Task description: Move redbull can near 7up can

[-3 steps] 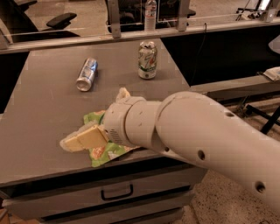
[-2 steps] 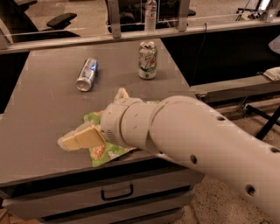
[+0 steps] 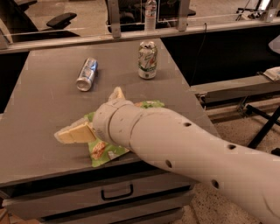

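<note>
The redbull can point(image 3: 86, 74) is slim and silver-blue. It lies on its side at the back left of the grey table point(image 3: 39, 100). The 7up can point(image 3: 148, 60) is white and green and stands upright at the back right, about a can's length from the redbull can. My gripper point(image 3: 87, 116) hovers over the table's front middle, nearer than both cans and clear of them. Its cream fingers point(image 3: 72, 133) are spread, and it holds nothing. My thick arm reaches in from the lower right.
A green snack bag point(image 3: 105, 151) lies on the table under my wrist, partly hidden. The table has drawers point(image 3: 116, 191) below its front edge. A rail with a water bottle point(image 3: 150, 8) runs behind the table. The floor drops off to the right.
My gripper and arm have shifted slightly left and away from the table's front edge. Neither can has moved.
</note>
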Tool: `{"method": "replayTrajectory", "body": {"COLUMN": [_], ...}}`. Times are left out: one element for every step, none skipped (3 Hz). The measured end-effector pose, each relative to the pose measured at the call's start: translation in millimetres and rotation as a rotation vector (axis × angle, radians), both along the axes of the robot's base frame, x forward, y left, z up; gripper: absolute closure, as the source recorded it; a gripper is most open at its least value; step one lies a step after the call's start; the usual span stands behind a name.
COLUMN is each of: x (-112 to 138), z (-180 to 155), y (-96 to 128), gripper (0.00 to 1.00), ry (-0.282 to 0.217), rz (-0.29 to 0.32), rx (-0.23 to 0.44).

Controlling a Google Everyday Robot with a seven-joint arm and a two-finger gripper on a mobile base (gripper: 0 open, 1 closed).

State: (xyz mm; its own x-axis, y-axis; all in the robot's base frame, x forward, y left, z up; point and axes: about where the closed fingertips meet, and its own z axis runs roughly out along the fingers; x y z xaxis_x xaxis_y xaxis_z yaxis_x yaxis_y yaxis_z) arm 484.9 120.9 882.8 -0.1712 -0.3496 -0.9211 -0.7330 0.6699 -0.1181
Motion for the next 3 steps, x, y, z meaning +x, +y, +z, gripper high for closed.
{"method": "replayTrajectory", "body": {"x": [18, 38, 60], "z": [-7, -15, -23], "y": [10, 17, 29], "gripper": [0.00, 0.00, 0.00], "ry": [-0.018, -0.028, -0.029], "rz": [-0.015, -0.039, -0.062], "rx": [0.016, 0.021, 0.017]}}
